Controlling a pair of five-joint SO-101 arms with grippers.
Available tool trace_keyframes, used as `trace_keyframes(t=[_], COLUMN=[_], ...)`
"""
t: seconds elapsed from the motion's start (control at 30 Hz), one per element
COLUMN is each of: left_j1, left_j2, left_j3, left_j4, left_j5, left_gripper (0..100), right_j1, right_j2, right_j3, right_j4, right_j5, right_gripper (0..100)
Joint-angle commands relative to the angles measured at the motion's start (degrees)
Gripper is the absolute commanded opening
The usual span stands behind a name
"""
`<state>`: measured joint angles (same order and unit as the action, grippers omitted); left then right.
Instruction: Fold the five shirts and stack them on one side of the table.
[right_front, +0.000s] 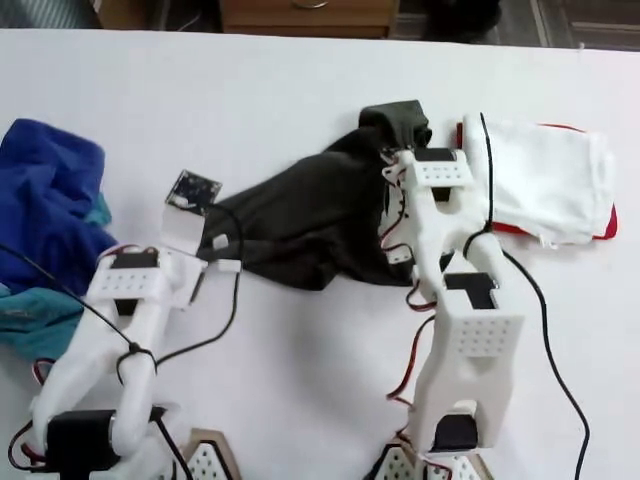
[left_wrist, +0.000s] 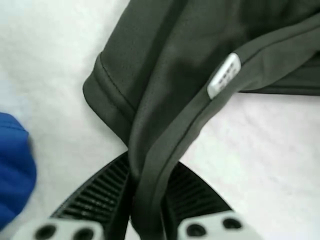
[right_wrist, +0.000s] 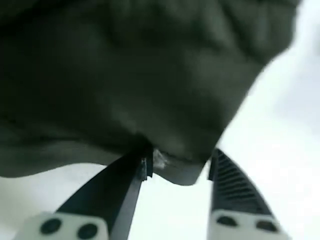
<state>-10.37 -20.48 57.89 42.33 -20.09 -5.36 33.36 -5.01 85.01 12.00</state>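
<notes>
A dark grey shirt lies crumpled across the middle of the table. My left gripper is at its near-left edge, shut on a hem fold; a white label shows on the seam further along. My right gripper is at the shirt's bunched far-right corner. In the right wrist view the right gripper is open, with the dark shirt's edge hanging between the fingers. A folded white shirt rests on a red shirt at the right side.
A heap of blue shirts with teal cloth lies at the table's left edge; its blue cloth sits close to my left gripper. Black cables trail over the table by both arms. Bare white tabletop stretches along the far side.
</notes>
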Motion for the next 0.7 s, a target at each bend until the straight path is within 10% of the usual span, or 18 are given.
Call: trace_keyframes(t=[0.0,0.67], left_j1=[0.18,-0.09], left_j2=[-2.20,-2.20], left_j3=[-0.40,-3.30], left_j4=[-0.62,3.52], left_j5=[0.44,-5.19], left_gripper=[2,2], right_j1=[2.51,1.98], right_j2=[-0.75,-29.14], right_j3=[0.35,0.35], right_j4=[-1.45,6.02], right_j5=[0.00,0.70], right_gripper=[1.7,2.0])
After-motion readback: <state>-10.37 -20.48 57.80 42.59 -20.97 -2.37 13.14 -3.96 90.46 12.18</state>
